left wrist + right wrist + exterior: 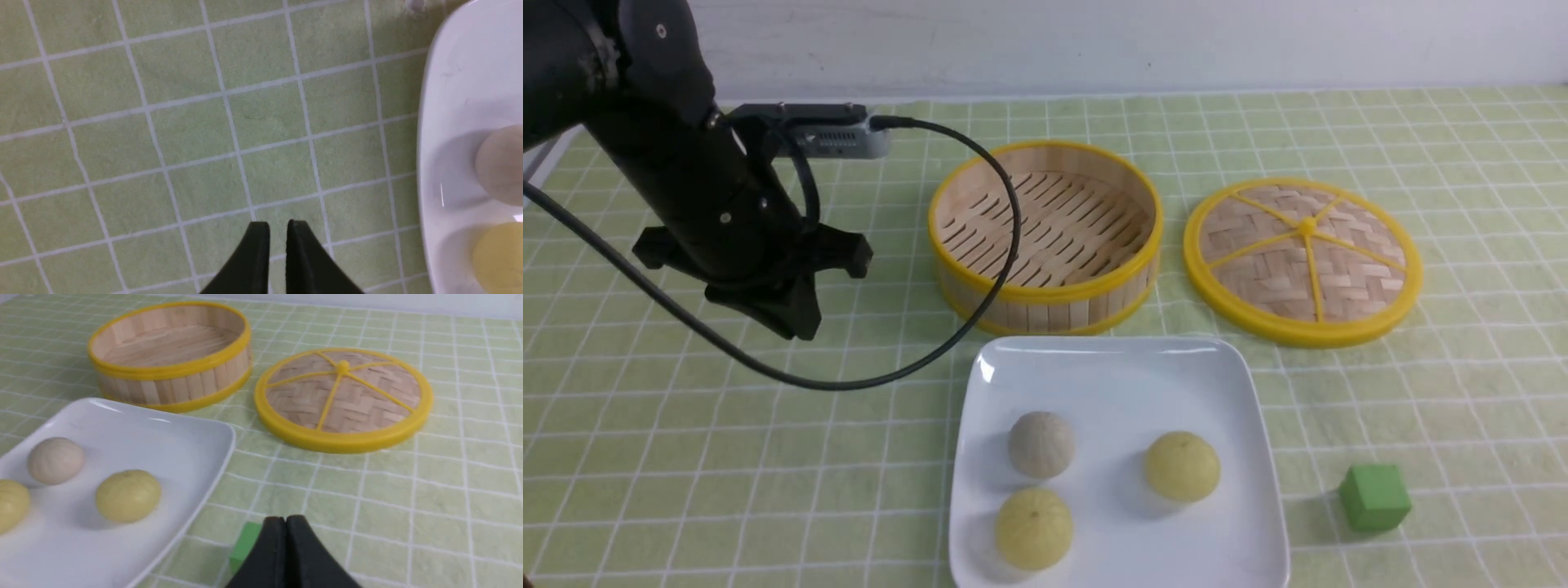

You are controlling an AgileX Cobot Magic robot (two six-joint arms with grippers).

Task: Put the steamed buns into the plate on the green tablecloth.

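the left fingers (255,249) stand nearly together with only a thin slit between the tips, pinching nothing. they hang over bare green tablecloth (686,457), with the edge of the plate (1258,425) just off to one side in the left wrist view. the right fingers (302,547) are pressed together and also empty, with a green cube (244,546) just behind them; the right arm does not show in the front view.

taking the plate as the dial in the front view, the left arm sits out at 10 o'clock, well apart from it. on the plate lie all three steamed buns: an off-white bun (1041,443) at about 9 o'clock, one yellow bun (1182,466) at 3 o'clock and the other yellow bun (1034,527) at 8 o'clock. each is domed side up and apart from the others.

the bamboo steamer basket (1045,306) at 12 o'clock is empty, and its woven lid (1303,257) lies flat on the table at 1 to 2 o'clock. the green cube rests on the cloth at 3 o'clock, off the plate.

by my reading the task is done: every bun is in the plate, nothing is held, and no bun is left elsewhere. at most the arms have to go clear.

no brand, label or readable writing shows on the plate, steamer, lid, cube or arm.
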